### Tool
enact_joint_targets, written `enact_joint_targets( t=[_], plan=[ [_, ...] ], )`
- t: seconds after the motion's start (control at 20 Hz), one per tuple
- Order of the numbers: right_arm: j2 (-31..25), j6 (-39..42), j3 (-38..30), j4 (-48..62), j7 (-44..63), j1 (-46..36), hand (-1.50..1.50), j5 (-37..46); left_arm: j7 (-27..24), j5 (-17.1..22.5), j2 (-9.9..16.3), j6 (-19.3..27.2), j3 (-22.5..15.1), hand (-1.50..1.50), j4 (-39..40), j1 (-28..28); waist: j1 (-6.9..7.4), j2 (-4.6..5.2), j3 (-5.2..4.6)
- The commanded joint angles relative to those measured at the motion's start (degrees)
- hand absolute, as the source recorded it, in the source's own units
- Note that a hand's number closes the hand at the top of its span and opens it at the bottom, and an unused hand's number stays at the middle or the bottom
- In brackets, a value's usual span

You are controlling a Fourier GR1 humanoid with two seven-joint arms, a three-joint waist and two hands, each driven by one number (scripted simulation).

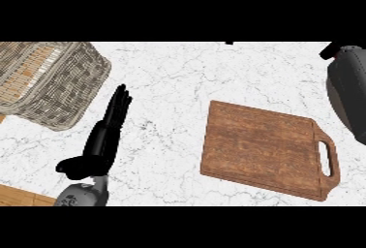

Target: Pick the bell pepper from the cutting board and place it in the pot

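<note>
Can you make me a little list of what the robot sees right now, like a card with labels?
cutting board: brown wood cutting board with a handle slot at its right end, nothing on it
bell pepper: not visible
pot: dark grey pot, cut off by the right edge
basket: woven basket, upper left
counter: white marble counter
left hand: left hand, fingers straight, holding nothing
right hand: not in view

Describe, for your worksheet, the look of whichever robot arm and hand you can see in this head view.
Only the left hand shows: long, slim, glossy black fingers with a stubby black thumb. It joins a rounded grey forearm with a mottled metallic finish. No cables, markings or sleeve are visible. The right hand is out of view.
</note>
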Motion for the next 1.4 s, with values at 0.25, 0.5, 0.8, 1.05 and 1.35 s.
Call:
enact_joint_targets(
  t=[0.25,0.5,0.8,1.05,1.35],
  plan=[
    [-4.3,-0.8,0.3,8.5,13.3,-7.9,1.5,8.8,1.0,-0.4,-1.1,0.6,-0.7,0.0,0.7,-0.7,0.45,-0.17,-0.05],
    [-5.5,-1.5,-0.4,11.3,16.8,-9.2,1.5,11.7,0.6,-0.4,-0.5,0.9,0.6,0.0,1.6,-1.1,-0.75,-0.5,0.0],
    [-7.3,-3.3,-2.4,14.3,18.6,-8.0,1.5,13.5,1.7,0.1,0.0,0.8,1.1,0.0,0.6,-0.3,-2.51,-1.25,0.16],
    [-7.1,-4.3,-3.6,15.7,20.6,-7.6,1.5,15.0,0.0,0.0,0.5,0.5,1.8,0.0,1.4,0.8,-3.53,-1.59,0.13],
    [-9.0,-8.1,-7.1,17.1,16.6,-4.3,1.5,13.8,-0.9,-0.1,0.7,1.1,2.7,0.0,2.5,2.3,-5.58,-2.15,0.2]
  ],
)
